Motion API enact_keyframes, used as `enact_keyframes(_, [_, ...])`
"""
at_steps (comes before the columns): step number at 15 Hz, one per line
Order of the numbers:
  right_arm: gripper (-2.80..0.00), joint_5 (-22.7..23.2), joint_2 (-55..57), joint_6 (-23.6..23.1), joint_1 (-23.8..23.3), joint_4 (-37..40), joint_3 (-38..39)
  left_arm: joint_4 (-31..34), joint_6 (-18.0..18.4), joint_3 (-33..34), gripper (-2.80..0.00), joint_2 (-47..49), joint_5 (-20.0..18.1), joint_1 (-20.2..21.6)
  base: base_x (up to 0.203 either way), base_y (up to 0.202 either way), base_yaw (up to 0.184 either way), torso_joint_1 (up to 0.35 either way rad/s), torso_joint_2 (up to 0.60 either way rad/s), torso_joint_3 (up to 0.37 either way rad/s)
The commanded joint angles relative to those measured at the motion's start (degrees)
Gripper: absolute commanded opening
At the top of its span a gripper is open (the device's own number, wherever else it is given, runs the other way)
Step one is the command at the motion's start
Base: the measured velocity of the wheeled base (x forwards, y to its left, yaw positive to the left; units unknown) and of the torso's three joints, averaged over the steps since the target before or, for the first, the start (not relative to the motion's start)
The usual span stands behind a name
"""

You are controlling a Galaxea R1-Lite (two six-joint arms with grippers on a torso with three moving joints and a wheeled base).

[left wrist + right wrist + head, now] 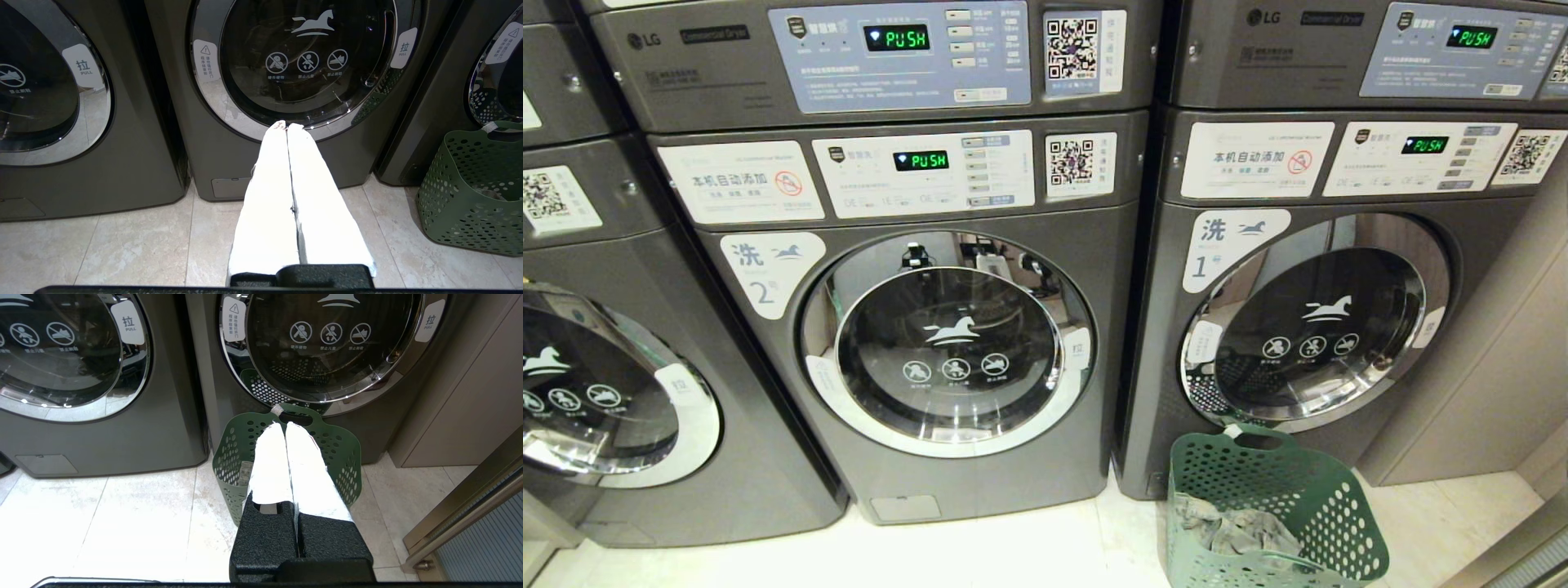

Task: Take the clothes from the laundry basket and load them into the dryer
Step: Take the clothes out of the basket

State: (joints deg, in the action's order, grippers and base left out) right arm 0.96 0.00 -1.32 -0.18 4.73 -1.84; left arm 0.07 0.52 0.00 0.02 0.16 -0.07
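The green laundry basket (pixel 1339 523) stands on the floor in front of the washer marked 1, and grey-blue denim clothes (pixel 1233 531) lie crumpled inside it. Of the dryer, only the control panel (pixel 849 57) shows, above the washer marked 2; its door is out of view. Neither arm appears in the head view. My right gripper (pixel 284 424) is shut and empty, its white-wrapped fingers held back from the basket (pixel 233 457) and pointing toward it. My left gripper (pixel 287 124) is shut and empty too, pointing at the lower edge of washer 2's door, with the basket (pixel 461 204) off to its side.
Chrome-ringed washer doors with horse logos are closed: washer 2 (pixel 947 343), washer 1 (pixel 1315 327) and a third at the left (pixel 596 392). A beige panel (pixel 1486 367) flanks the right stack. A metal door frame (pixel 470 506) runs along the tiled floor (pixel 1013 555).
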Motion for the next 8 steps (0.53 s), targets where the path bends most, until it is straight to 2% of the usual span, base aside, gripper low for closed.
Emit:
enact_keyframes(1, [-2.80,0.0,0.1,0.2,0.0,0.0,0.0,0.0,0.0,0.0,-2.80,0.0,0.0,0.0,0.000,0.000,0.000,0.000,0.00,0.000])
enact_keyframes(6, [-2.80,0.0,0.1,0.1,0.0,0.0,0.0,0.0,-0.1,0.0,-2.80,0.0,0.0,0.1,0.000,0.000,0.000,0.000,0.00,0.000])
enact_keyframes(8, [-2.80,0.0,0.1,0.2,0.0,0.0,0.0,0.0,-0.2,0.0,-2.80,0.0,0.0,0.0,0.000,0.000,0.000,0.000,0.00,-0.120])
